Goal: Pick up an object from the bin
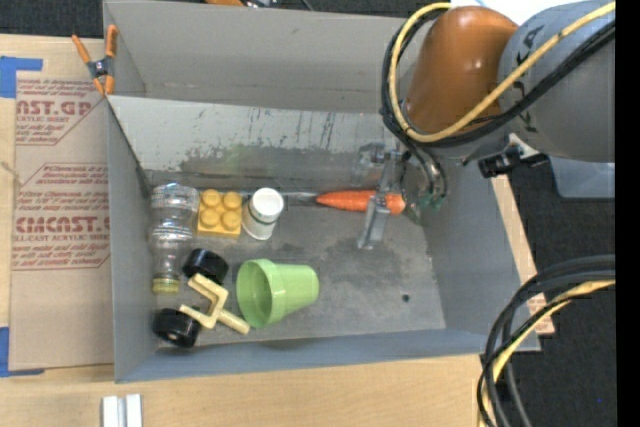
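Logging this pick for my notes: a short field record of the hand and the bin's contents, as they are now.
hand: low in the right half of the bin, over the carrot's thick end
carrot: orange, lying flat, tip toward the view's left
left end: yellow block, white-capped jar, green cup on its side, clear bottle, wheeled toy

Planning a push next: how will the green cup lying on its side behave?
Green cup lies on its side and is tapered, so it would probably roll in a curve. Looks like thin plastic: likely light and stiff. Its open rim may suit pinching.
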{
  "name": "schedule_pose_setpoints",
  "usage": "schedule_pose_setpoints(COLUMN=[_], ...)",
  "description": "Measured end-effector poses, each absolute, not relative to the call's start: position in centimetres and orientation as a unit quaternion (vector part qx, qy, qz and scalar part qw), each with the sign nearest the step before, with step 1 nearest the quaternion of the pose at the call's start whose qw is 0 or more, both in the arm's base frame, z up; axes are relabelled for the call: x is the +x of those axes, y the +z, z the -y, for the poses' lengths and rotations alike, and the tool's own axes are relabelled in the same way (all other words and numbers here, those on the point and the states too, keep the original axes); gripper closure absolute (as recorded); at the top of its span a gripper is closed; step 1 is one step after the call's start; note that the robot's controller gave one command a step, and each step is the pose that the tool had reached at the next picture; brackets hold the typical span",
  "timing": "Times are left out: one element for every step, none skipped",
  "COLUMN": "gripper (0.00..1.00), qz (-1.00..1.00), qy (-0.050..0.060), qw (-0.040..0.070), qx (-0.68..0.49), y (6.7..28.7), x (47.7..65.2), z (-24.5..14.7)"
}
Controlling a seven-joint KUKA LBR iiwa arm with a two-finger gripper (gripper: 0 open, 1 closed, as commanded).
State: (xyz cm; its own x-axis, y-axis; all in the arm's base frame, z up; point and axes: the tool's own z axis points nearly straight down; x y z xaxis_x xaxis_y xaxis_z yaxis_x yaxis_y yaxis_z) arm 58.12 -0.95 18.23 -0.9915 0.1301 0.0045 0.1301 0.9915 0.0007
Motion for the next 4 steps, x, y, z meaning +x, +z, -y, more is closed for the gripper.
schedule_pose_setpoints(gripper=[0.00,0.00,0.00,0.00], qz=[0.999,0.997,0.997,1.000], qy=[-0.001,-0.001,-0.001,-0.001], qw=[0.005,0.000,-0.010,-0.006], qx=[-0.038,-0.073,-0.070,-0.007], y=[9.1,20.3,21.6,16.7], x=[56.1,54.3,55.4,51.2], z=[1.5,2.3,2.9,5.4])
